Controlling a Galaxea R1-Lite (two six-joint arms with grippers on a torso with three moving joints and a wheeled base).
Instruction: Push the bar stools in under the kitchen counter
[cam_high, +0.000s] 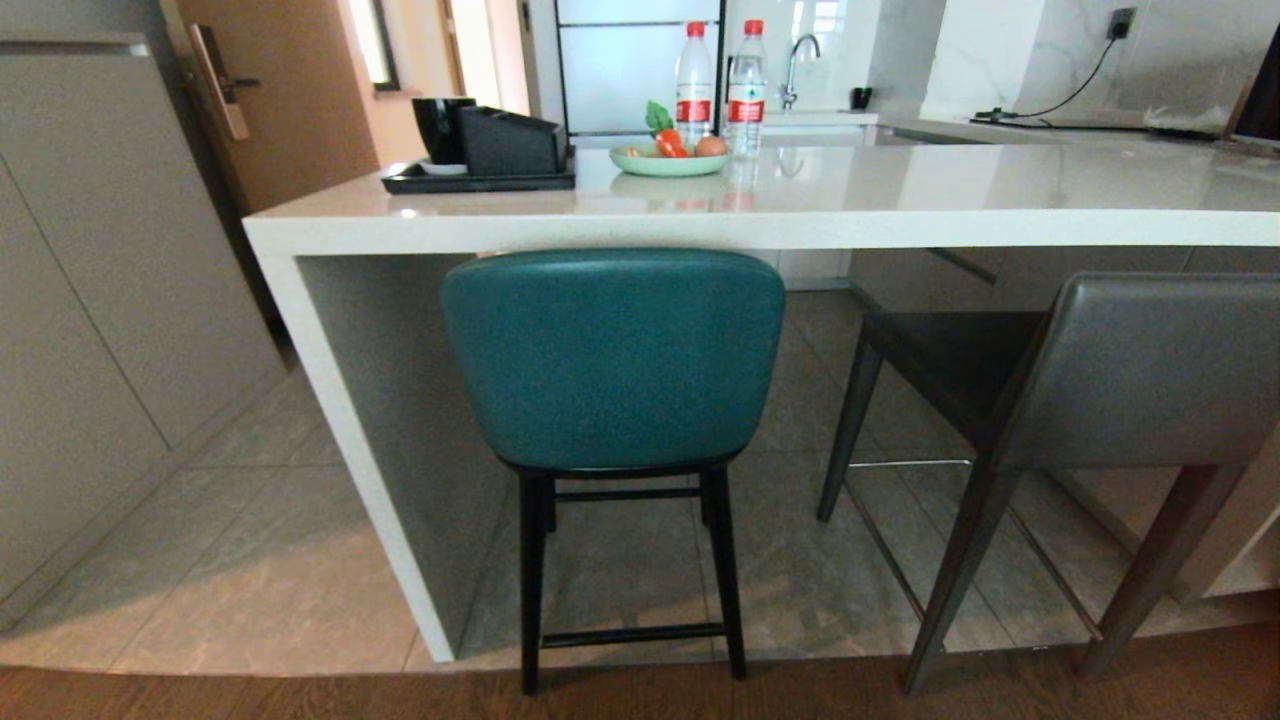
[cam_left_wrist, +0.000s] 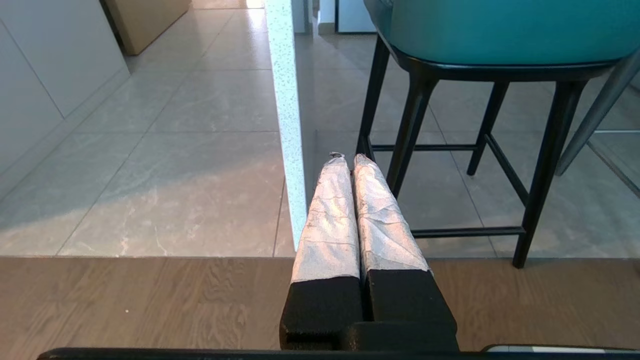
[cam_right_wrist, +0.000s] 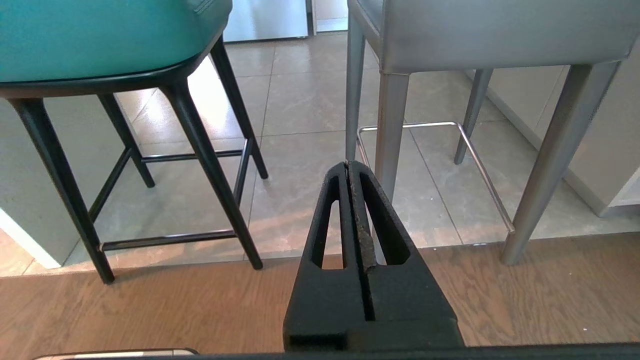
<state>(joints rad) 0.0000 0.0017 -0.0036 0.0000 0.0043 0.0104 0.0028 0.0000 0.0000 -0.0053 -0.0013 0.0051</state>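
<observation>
Teal leather bar stool (cam_high: 613, 360) stands dead ahead, its back just shy of the glossy white stone tabletop (cam_high: 800, 205), the boxy dark-grey leather stool (cam_high: 1090, 370) out rightward, nearer the right hand (cam_right_wrist: 348, 167), both it and the left hand (cam_left_wrist: 348, 160) pressed together, low.

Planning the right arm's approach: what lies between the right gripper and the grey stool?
Only bare floor, in the right wrist view, between right gripper and grey stool.
</observation>
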